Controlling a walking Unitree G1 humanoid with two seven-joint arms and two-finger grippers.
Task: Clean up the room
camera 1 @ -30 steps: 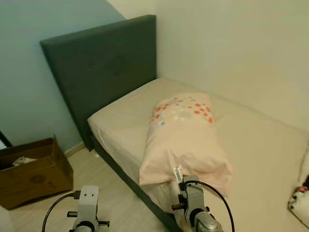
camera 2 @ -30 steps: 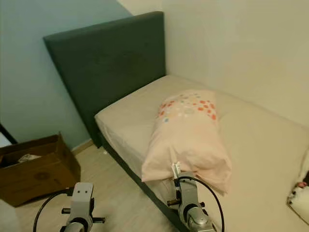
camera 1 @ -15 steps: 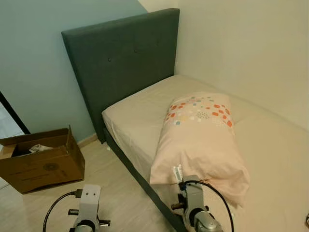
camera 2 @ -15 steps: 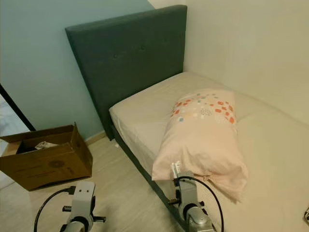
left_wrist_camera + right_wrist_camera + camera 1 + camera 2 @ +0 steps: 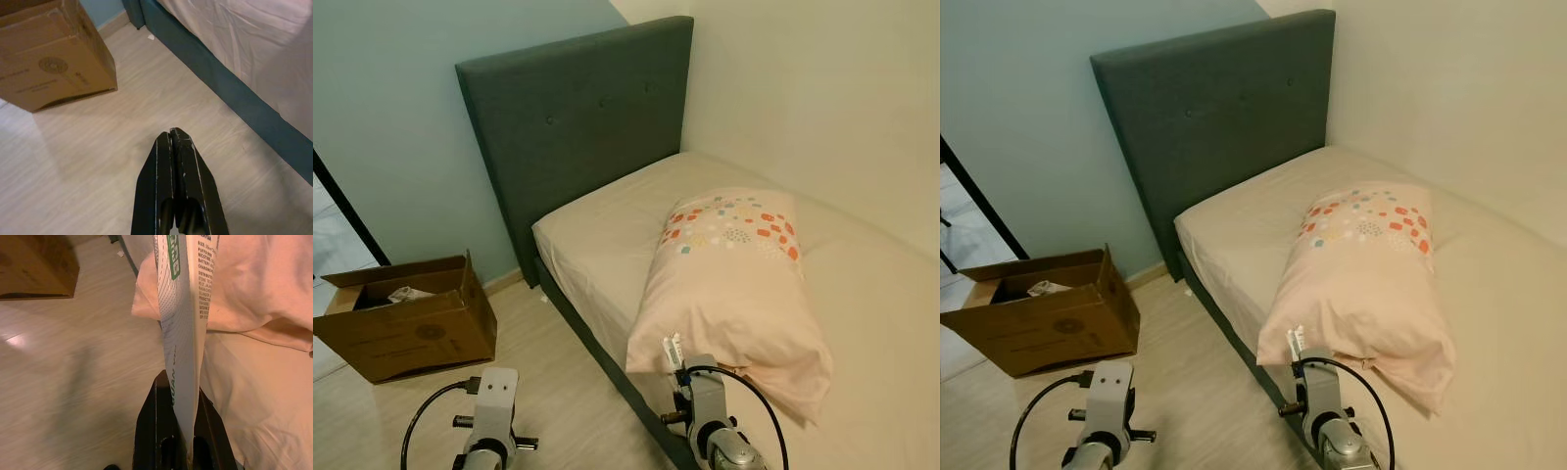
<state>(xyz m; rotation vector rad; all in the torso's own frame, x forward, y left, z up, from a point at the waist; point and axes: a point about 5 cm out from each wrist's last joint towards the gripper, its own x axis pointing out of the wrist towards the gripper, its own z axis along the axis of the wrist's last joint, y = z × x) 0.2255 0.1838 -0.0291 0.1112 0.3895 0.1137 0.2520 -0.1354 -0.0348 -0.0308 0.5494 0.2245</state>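
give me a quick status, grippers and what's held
Right gripper shut on white printed wrapper, held over the bed edge by the pillow. Left gripper shut, empty, above the floor. Cardboard box open, left of the bed.

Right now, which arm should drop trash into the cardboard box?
Right. The right gripper is already shut on a flat white printed packet, so it likely carries that to the cardboard box on the floor. The left gripper sits nearer the box but is shut and empty.
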